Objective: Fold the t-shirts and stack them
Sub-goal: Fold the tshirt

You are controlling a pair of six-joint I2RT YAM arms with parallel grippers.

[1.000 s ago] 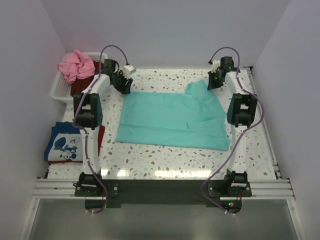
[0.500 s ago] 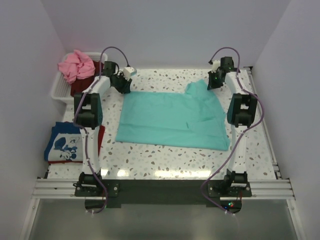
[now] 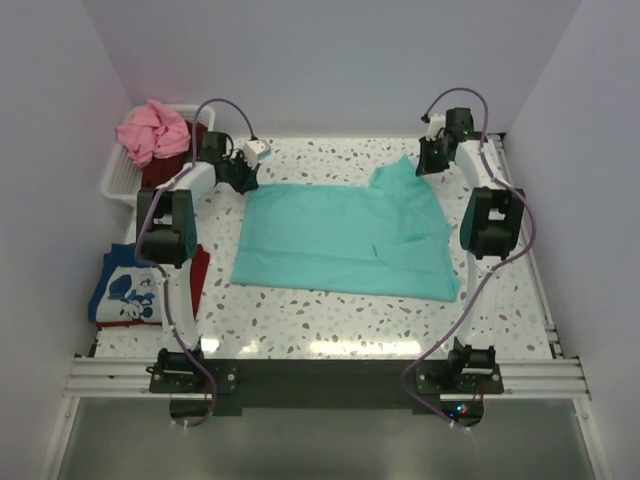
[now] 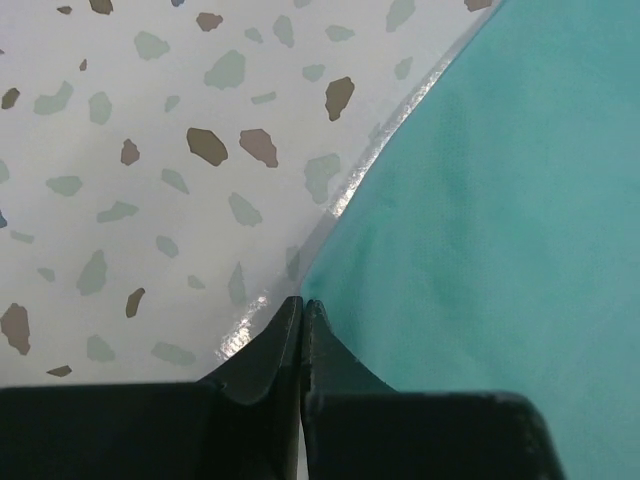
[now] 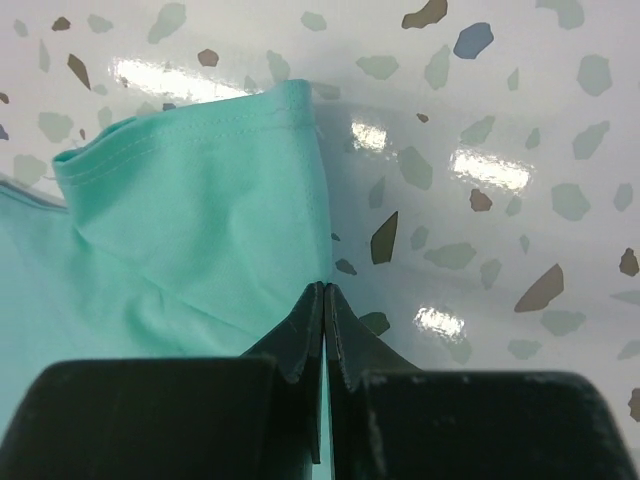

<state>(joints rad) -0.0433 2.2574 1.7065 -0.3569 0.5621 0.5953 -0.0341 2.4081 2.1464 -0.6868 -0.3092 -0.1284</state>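
Beside the teal t-shirt (image 3: 340, 240), left gripper (image 4: 302, 305) and right gripper (image 5: 323, 292) (tips at its edge) are closed.

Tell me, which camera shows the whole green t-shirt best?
The top external view: the teal t-shirt lies spread on the table, almost wholly in sight. The left wrist view shows only a plain edge by the shut left gripper; the right wrist view, only a stitched sleeve hem by the shut right gripper.
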